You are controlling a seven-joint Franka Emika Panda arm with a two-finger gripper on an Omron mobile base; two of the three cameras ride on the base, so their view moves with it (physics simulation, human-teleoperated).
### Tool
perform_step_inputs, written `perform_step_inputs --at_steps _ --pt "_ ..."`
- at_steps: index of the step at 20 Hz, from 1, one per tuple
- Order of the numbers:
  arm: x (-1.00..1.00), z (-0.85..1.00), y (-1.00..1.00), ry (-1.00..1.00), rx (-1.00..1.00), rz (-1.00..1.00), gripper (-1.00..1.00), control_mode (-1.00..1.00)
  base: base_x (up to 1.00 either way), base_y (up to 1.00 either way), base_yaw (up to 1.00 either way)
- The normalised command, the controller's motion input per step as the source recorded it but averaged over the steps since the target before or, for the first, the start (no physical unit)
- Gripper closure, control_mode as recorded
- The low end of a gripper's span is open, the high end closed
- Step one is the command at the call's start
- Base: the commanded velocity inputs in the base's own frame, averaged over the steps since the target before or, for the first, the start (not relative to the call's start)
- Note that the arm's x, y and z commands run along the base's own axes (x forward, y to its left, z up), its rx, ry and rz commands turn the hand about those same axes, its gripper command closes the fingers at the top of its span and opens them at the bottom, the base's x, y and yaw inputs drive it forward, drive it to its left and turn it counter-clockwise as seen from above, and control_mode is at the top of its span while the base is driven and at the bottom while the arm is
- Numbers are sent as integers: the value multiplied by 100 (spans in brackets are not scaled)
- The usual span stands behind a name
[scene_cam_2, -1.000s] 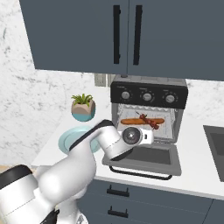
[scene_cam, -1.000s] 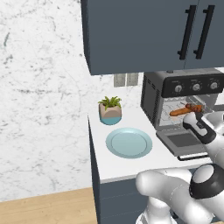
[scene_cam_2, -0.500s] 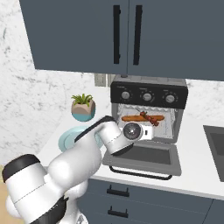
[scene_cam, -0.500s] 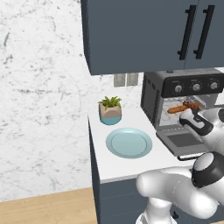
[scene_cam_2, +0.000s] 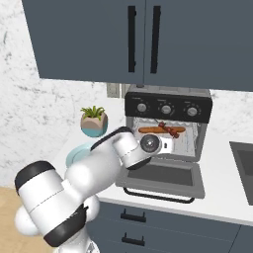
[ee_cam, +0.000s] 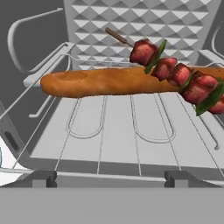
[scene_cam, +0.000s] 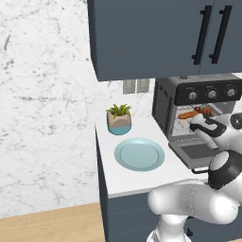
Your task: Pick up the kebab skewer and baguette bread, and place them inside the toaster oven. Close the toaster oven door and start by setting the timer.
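**Food loaded, rack is next**

Toaster oven [scene_cam_2: 168, 106] sits on the counter [scene_cam: 142, 177] under the cabinets [scene_cam_2: 148, 39]. Its door [scene_cam_2: 165, 177] is dropped flat toward me, handle bar at the front edge.

Baguette [ee_cam: 109, 81] lies across the wire rack [ee_cam: 131, 127] toward the back. Skewer [ee_cam: 179, 76] rests slanted over its right end, touching it. Both are inside, so I judge the placing done.

My gripper [ee_cam: 109, 177] is spread wide and empty, just outside the oven mouth, above the lowered door.

Next, as I see it: keep pushing the rack deeper, then back out, drop below the door's front edge, catch the handle, swing it up shut. Then the timer knob [scene_cam_2: 142, 107], though I can't tell which of the three it is.

Room: open air above the door. Plate [scene_cam: 139, 154] and potted plant [scene_cam: 119, 119] sit well off to the left, clear of the swing.
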Motion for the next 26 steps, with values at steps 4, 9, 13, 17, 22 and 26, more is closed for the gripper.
perform_step_inputs --at_steps 4,9,13,17,22,26 --pt "24 -12 0 0 0 0 -100 -100 0 0 0" --pt "21 -9 0 0 0 0 -100 -100 0 0 0" --pt "20 -9 0 0 0 0 -100 -100 0 0 0" --pt "18 -9 0 0 0 0 -100 -100 0 0 0" --pt "11 -9 0 0 0 0 -100 -100 0 0 0" --pt "13 -13 0 0 0 0 -100 -100 0 0 0"
